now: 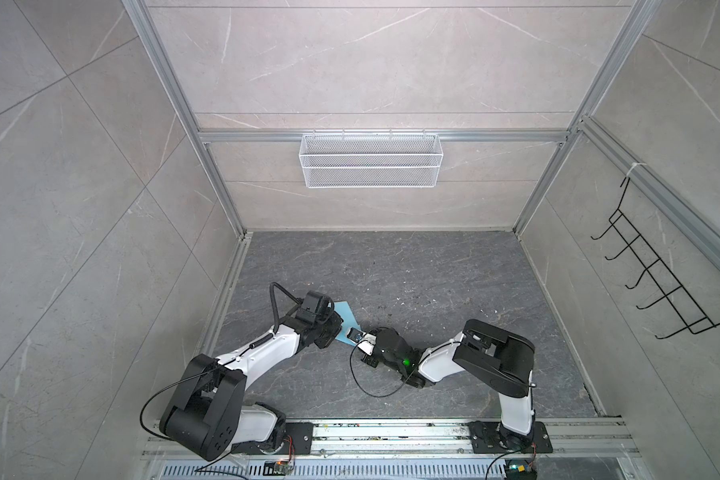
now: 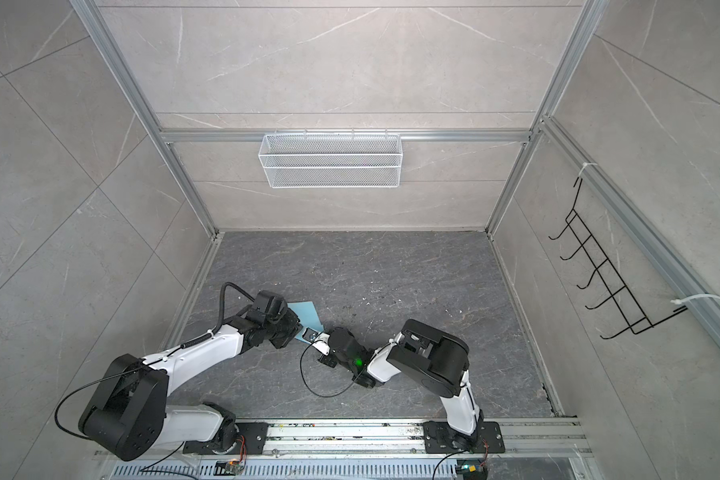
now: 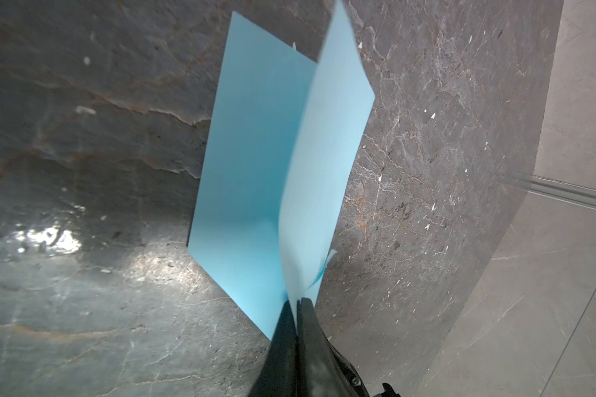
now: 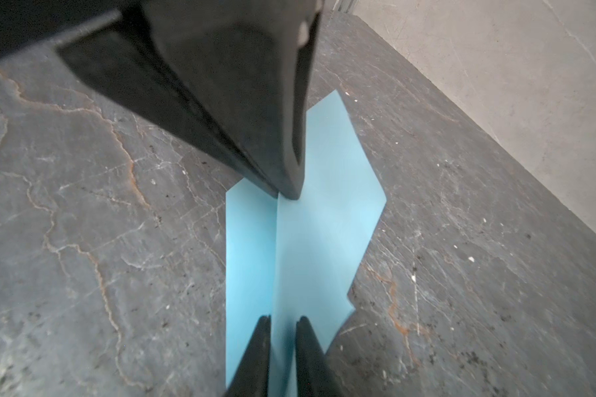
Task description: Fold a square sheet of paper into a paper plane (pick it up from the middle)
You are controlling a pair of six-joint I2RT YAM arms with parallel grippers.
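The dark tabletop (image 1: 433,282) held the square sheet of paper (image 3: 255,165) on its near left part, with its sides lying flat and its middle standing up in a fold. The left end effector (image 3: 296,303) was squeezed together on that fold. The right end effector (image 4: 283,319) stood a little apart, with the fold between its fingers.

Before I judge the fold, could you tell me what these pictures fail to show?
- Both top views: the grippers hide parts of the paper; only a strip shows between them.
- Left wrist view: the paper's raised flap is blurred, and the picture's edge cuts off its tip.
- Right wrist view: the left gripper hides the paper's far part, and the bottom edge cuts off its near end.
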